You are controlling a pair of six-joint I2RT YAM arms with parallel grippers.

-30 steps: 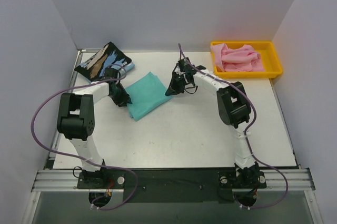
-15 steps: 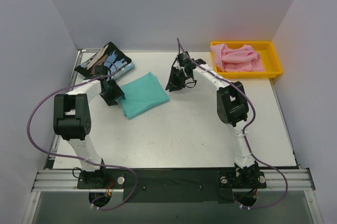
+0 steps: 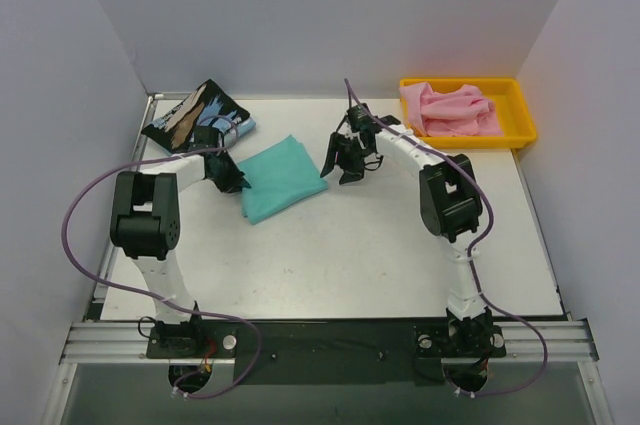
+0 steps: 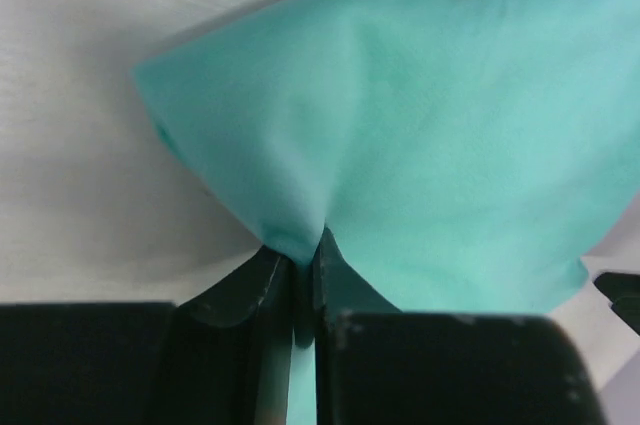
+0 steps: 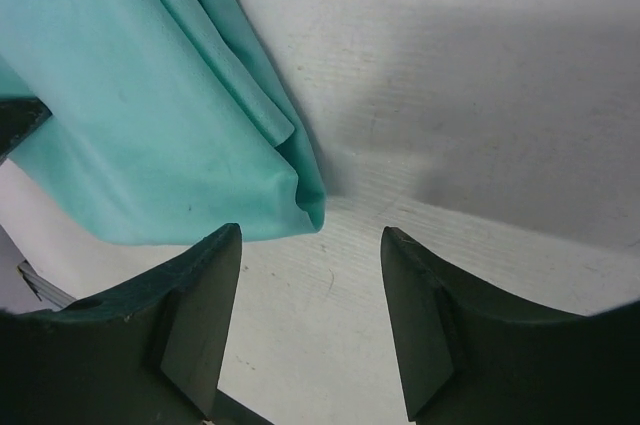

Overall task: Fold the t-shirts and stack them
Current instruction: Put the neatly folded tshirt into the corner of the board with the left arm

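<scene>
Lying folded flat on the desk (image 3: 350, 245), the teal tee (image 3: 285, 177) sits a little toward ten o'clock from the middle. The left tool (image 3: 238, 181) is clamped on its nine o'clock corner. In the wrist view the cloth gathers into a small peak that runs straight down between the two closed fingers.

On the other side, the right tool (image 3: 336, 171) has just let go. A second ago it was closed at the tee's three o'clock corner. Now its jaws stand apart over bare desk and it has eased off slightly toward three o'clock. The freed corner lies flat just beside one finger, and I can't tell whether they touch.

The left tool shifted about at its own corner over that second and has ended up gripping.

To me this looks like the teal tee's fold is done, and only one arm now has hold of it. That would suit dragging it to the stack.

The black tee (image 3: 195, 115) lies folded at the desk's far ten o'clock corner, near the left tool.

The pink tee (image 3: 450, 110) is still a crumpled heap in the tray (image 3: 460, 82) at one o'clock. It is not yet folded, and the right arm is now free to reach for it.
</scene>
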